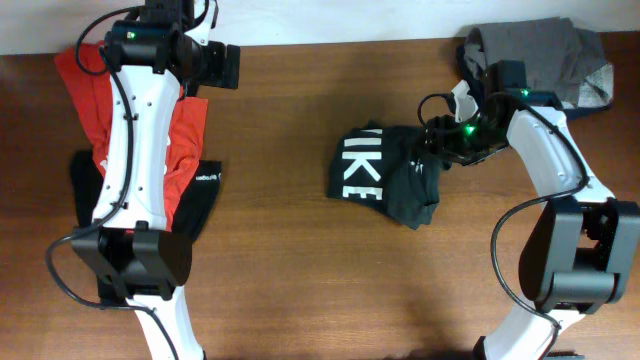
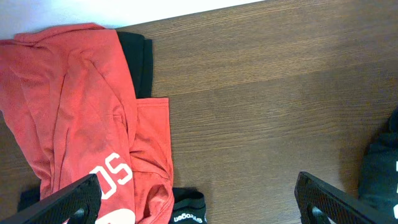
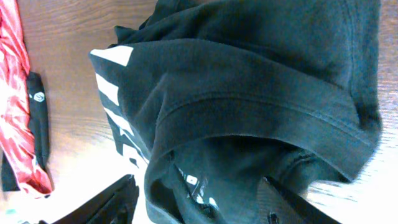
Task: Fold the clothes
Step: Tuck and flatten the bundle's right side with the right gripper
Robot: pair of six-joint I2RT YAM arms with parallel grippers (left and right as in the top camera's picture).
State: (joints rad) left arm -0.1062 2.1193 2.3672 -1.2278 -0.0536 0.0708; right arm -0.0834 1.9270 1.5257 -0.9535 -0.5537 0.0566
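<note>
The step in hand was judged to be the take-up of the black T-shirt (image 1: 385, 178), which lay crumpled just right of centre on the worktop (image 1: 280, 260) and was not yet spread flat. The right hand (image 3: 199, 186) stood over the shirt's right-hand edge. Its fingers (image 3: 109, 205) were spread, and a bunched hem lay between them with no clamping visible. For a clean fold, the hand should close on one layer at the hem or shoulder seam, not on the whole bunch. The cloth should then be lifted clear and drawn out flat before any crease is set. A grip through several layers would probably drag the heap along without opening it. The left hand (image 2: 198, 186) hovered at the upper left of the overhead view, spread wide and holding nothing. It was over bare wood just beside the red garment (image 2: 68, 112), which lay on top of a second black garment (image 2: 138, 59). A second grip from this hand on the opposite corner would keep the shirt taut. A grey garment (image 1: 545, 55) lay at the upper right, apart from the work. On the T-shirt, large white letters read "IKE", with a part-hidden letter before them. The red garment showed white characters resembling "SO". The second black garment carried a small white wordmark that was too fine to read.
</note>
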